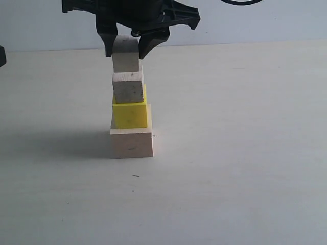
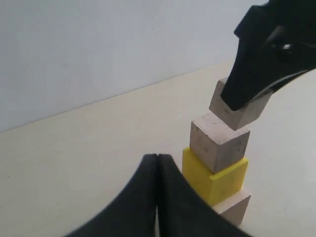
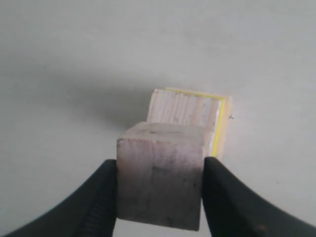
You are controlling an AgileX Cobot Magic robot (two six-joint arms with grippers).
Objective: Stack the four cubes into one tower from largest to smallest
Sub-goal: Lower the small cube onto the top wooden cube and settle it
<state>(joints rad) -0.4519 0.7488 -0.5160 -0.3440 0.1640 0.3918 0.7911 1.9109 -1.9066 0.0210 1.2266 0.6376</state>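
Observation:
The tower stands mid-table: a large pale wooden cube (image 1: 132, 144) at the bottom, a yellow cube (image 1: 130, 115) on it, then a small wooden cube (image 1: 127, 88). My right gripper (image 1: 127, 51) comes down from above, shut on the smallest cube (image 1: 126, 56), whose underside is at the third cube's top; I cannot tell whether they touch. In the right wrist view the fingers (image 3: 98, 197) press both sides of this marked cube (image 3: 160, 187). My left gripper (image 2: 157, 158) is shut and empty, apart from the tower (image 2: 215, 180) and higher than its top.
The pale table (image 1: 245, 153) spreads all round the tower, with a light wall (image 1: 255, 25) behind it. A dark part (image 1: 1, 56) shows at the left edge of the exterior view.

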